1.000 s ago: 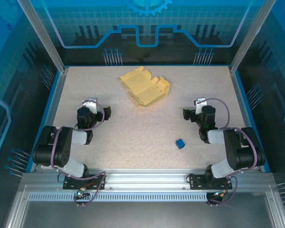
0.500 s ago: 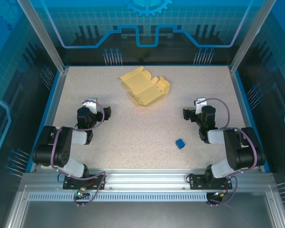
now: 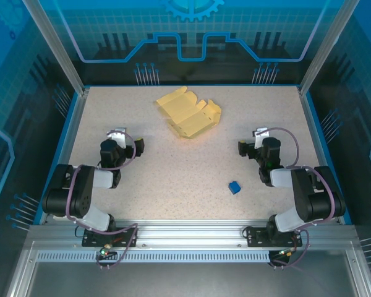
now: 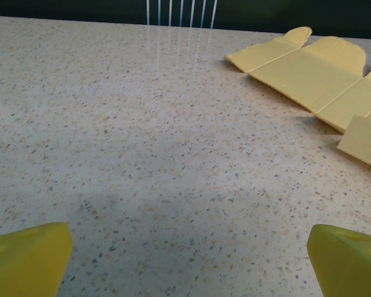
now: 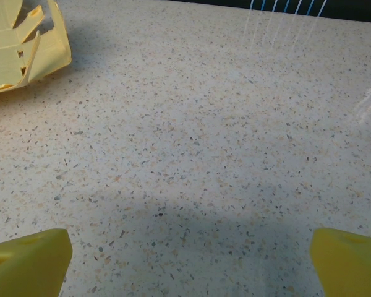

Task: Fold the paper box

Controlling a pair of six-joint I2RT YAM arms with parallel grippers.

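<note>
The paper box [image 3: 188,115] lies mostly flat at the back centre of the table, pale yellow with creased panels and tabbed flaps. From the left wrist its panels [image 4: 315,74] lie at the upper right; from the right wrist a partly raised corner [image 5: 25,43] sits at the upper left. My left gripper [image 3: 128,143] hovers at the left, open, its yellow fingertips [image 4: 25,260] wide apart over bare table. My right gripper [image 3: 250,145] hovers at the right, open too, its fingertips [image 5: 349,263] spread with nothing between them. Both are well short of the box.
A tiny blue cube [image 3: 234,187] sits on the speckled table [image 3: 173,167] in front of the right arm. Blue-lit walls and metal posts [image 3: 55,49] enclose the table, and an aluminium rail [image 3: 185,238] runs along the near edge.
</note>
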